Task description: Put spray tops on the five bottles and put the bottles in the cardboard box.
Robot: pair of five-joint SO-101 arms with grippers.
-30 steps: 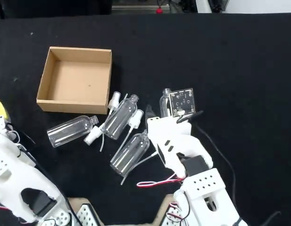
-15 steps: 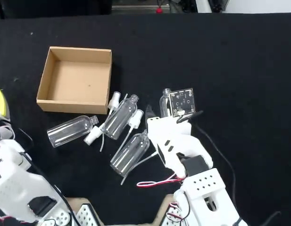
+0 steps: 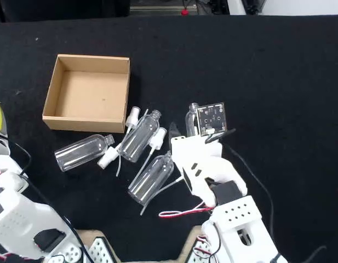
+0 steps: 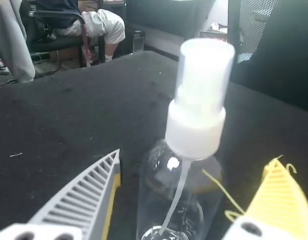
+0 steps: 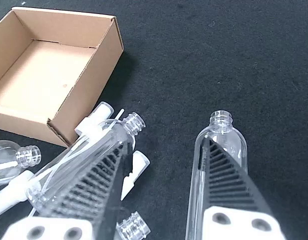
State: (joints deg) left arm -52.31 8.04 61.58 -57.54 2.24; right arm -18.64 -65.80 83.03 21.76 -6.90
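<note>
While left hand (image 4: 194,157) is open around capped bottle (image 4: 198,115), right hand (image 5: 161,140) gapes; uncapped bottle (image 5: 221,122) just beside one finger

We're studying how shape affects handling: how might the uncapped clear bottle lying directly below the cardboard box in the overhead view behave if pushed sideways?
The uncapped clear bottle lies on its round side, so it would likely roll. It looks empty, so it is probably light for its size. Its glossy wall may slip when gripped.

Cardboard box (image 3: 84,124) behind bottles (image 3: 138,136) w/ spray tops (image 3: 108,158) lying btwn them.
</note>
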